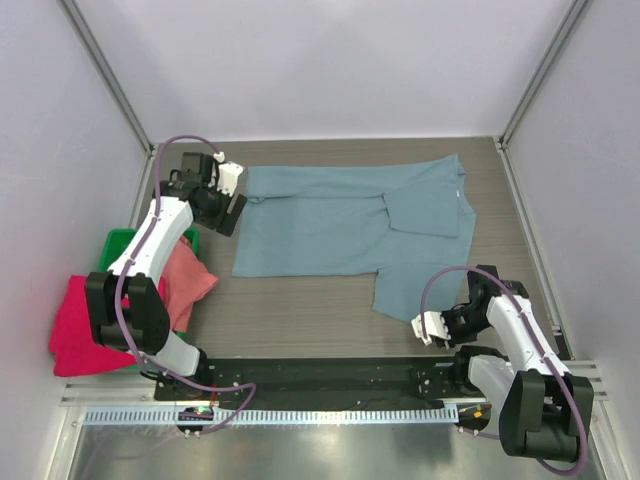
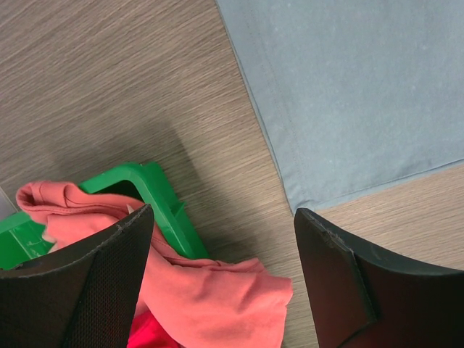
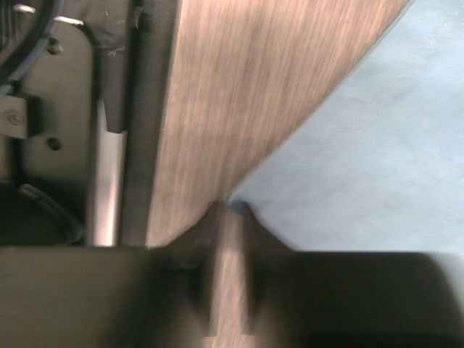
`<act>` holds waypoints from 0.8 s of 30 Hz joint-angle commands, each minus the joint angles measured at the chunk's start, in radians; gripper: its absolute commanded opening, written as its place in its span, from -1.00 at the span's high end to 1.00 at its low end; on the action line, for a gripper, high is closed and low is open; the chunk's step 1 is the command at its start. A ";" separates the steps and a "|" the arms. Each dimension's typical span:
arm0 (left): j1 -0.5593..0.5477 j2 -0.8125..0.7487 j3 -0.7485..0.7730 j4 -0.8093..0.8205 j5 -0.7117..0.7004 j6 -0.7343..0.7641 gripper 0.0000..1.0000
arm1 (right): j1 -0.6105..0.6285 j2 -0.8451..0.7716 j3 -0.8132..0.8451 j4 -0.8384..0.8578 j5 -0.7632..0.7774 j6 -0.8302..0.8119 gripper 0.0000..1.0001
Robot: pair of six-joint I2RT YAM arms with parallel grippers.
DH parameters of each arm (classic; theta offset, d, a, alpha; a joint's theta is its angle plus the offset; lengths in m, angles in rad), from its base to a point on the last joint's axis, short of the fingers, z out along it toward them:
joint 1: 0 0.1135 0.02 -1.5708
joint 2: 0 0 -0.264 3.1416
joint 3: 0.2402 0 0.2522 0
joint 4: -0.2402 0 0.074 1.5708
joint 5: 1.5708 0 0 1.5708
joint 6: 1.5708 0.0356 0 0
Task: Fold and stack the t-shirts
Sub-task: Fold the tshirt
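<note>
While the green bin (image 1: 118,240) at the left carries the crimson-pink t-shirt (image 1: 75,335) and salmon-pink t-shirt (image 1: 185,280) draped over its rim, the left claw (image 1: 233,197) hovers wide open beside the near-left corner of the slate-blue t-shirt (image 1: 340,220), which is spread on the desk (image 1: 300,310) with its long axis left-right. The right claw (image 1: 428,327), just beside its near-right hem, is nearly closed.
</note>
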 commanded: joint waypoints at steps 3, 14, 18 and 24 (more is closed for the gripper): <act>0.006 -0.007 0.032 -0.041 0.032 0.015 -0.57 | 0.001 0.015 -0.026 0.110 0.025 -0.142 0.86; 0.006 0.059 -0.051 -0.377 0.355 0.033 -0.26 | 0.001 -0.025 0.307 0.325 -0.024 0.407 0.98; 0.006 0.098 -0.060 -0.313 0.304 0.047 -0.18 | 0.005 -0.029 0.384 0.359 -0.004 0.516 0.97; 0.006 0.197 -0.028 -0.287 0.295 0.038 -0.12 | 0.024 -0.055 0.398 0.356 0.028 0.558 0.98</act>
